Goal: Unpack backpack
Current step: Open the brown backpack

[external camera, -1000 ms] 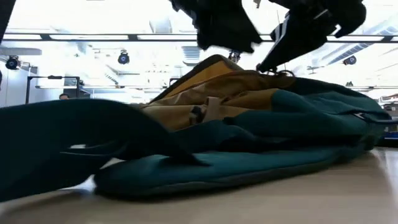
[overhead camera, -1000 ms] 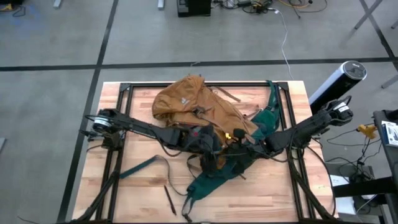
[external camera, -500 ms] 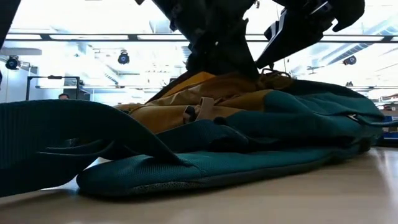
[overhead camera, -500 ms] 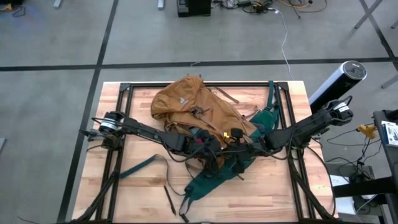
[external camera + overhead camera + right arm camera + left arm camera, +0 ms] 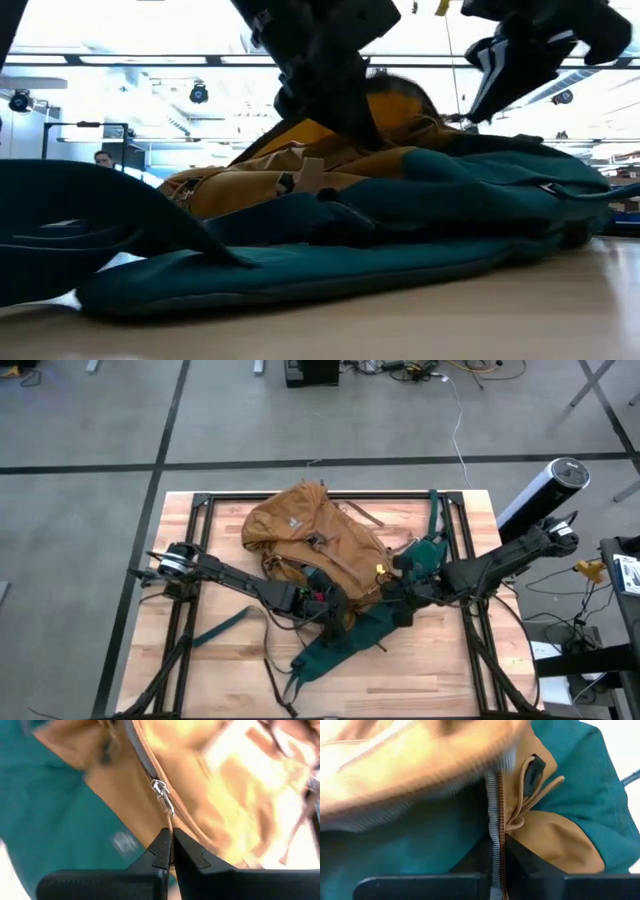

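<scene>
The mustard-tan backpack (image 5: 310, 530) lies on its side in the middle of the wooden table. Its dark green back panel (image 5: 350, 645) and straps are spread toward the near edge. My left gripper (image 5: 335, 608) is down on the pack's near side, shut on a zipper edge (image 5: 496, 835). Beside that edge hangs a tan cord with a dark toggle (image 5: 535, 770). Just to the right, my right gripper (image 5: 392, 588) is shut on the pull of a silver zipper slider (image 5: 159, 786). In the low view both arms (image 5: 330, 80) (image 5: 520, 60) come down onto the pack's top. My left gripper pinches the grey ribbed zipper edge (image 5: 495, 845) between its two fingers; the edge runs lengthwise into the gap. The fingers slant down from the table's left. The pack rests on the table. My right gripper pinches the thin pull (image 5: 168, 815) hanging off the silver slider, at its free end. The fingers slant down from the table's right. The tan fabric around the slider is raised toward the gripper.
Black frame rails (image 5: 200, 500) run round the tabletop. A loose green strap (image 5: 225, 628) and a small dark stick (image 5: 272, 680) lie near the front left. A white-and-black cylinder (image 5: 545, 490) stands off the right edge. A person (image 5: 100, 158) shows far behind.
My left gripper has sunk onto the backpack and gone a little toward the left and near edge, tipping further down. My right gripper has drawn back toward the table's right edge, staying at about the same height. The tan fabric beneath it has lifted and the green panel has shifted.
</scene>
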Motion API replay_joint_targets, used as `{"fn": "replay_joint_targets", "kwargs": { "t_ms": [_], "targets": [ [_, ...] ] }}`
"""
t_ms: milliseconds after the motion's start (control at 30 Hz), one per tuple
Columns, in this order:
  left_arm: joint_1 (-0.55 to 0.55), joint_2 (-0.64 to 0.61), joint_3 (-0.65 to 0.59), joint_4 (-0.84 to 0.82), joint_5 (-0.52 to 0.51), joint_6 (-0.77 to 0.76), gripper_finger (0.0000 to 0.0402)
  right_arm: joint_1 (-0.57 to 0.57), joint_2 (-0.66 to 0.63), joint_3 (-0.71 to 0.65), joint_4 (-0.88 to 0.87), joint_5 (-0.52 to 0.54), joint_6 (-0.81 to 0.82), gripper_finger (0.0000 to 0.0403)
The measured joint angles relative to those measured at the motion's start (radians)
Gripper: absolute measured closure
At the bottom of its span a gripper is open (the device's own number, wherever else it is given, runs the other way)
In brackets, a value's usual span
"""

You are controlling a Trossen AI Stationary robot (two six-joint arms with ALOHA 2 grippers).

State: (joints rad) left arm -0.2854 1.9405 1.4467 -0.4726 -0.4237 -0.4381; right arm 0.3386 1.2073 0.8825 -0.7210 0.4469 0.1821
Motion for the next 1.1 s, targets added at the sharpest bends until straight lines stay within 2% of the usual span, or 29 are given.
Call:
{"fn": "replay_joint_targets", "kwargs": {
  "t_ms": [200,333,467,567,767,1000,1100],
  "targets": [
    [-0.050,-0.037,-0.004,-0.063,-0.005,-0.007,0.0391,-0.087,-0.068,-0.007,-0.033,0.064,-0.069,0.0403],
    [-0.090,-0.078,-0.004,-0.163,-0.074,-0.048,0.0391,-0.178,-0.070,-0.045,0.025,0.064,-0.139,0.0403],
    [-0.118,-0.136,-0.005,-0.267,-0.190,-0.098,0.0391,-0.273,-0.066,-0.129,0.199,-0.018,-0.229,0.0403],
    [-0.118,-0.173,-0.006,-0.314,-0.234,-0.112,0.0385,-0.344,-0.066,-0.193,0.346,-0.087,-0.267,0.0403],
    [-0.102,-0.200,-0.006,-0.273,-0.240,-0.093,0.0348,-0.383,-0.066,-0.217,0.480,-0.206,-0.248,0.0403],
    [-0.098,-0.210,-0.005,-0.159,-0.277,-0.043,0.0278,-0.368,-0.066,-0.215,0.484,-0.219,-0.272,0.0403],
    [-0.086,-0.198,-0.003,-0.057,-0.303,-0.012,0.0243,-0.367,-0.066,-0.216,0.486,-0.220,-0.281,0.0403]
  ]
}}
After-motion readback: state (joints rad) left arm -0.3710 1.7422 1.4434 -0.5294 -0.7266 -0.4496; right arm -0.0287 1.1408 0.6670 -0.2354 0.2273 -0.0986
